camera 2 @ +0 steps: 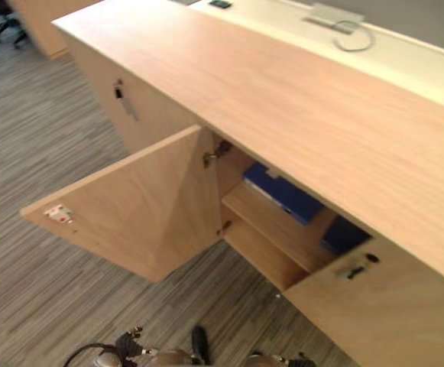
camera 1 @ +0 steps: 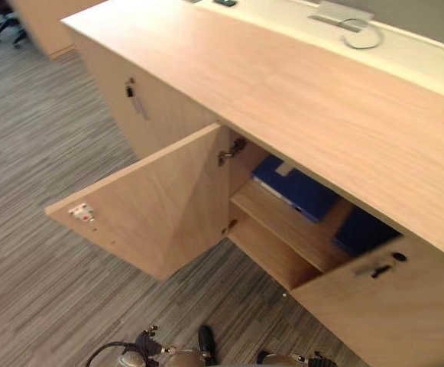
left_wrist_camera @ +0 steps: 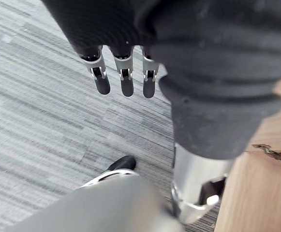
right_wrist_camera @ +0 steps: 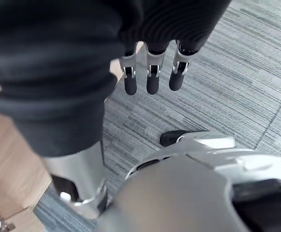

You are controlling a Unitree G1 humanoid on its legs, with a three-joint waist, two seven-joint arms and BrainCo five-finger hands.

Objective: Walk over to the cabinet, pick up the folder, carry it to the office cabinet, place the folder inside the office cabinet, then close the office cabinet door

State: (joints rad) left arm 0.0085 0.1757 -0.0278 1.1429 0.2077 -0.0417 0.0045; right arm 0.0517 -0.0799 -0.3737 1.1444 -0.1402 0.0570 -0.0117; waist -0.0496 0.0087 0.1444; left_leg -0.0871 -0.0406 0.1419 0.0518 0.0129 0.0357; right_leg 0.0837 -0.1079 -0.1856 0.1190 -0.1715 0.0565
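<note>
A low wooden office cabinet (camera 1: 298, 99) stands before me with its left door (camera 1: 157, 206) swung wide open over the carpet. Inside, a blue folder (camera 1: 294, 187) lies flat on the middle shelf (camera 1: 283, 222). A second blue item (camera 1: 363, 229) sits further right, half hidden behind the closed right door (camera 1: 382, 306). My left hand (left_wrist_camera: 125, 79) hangs over the grey carpet with straight fingers and holds nothing. My right hand (right_wrist_camera: 152, 72) also hangs over the carpet, fingers straight and empty. Both hands are well away from the folder.
A key (camera 1: 132, 92) hangs in the lock of the neighbouring cabinet door at the left. Behind the cabinet top runs a white desk with a cable loop (camera 1: 359, 34). An office chair (camera 1: 8, 23) stands at the far left on the striped carpet (camera 1: 38, 138).
</note>
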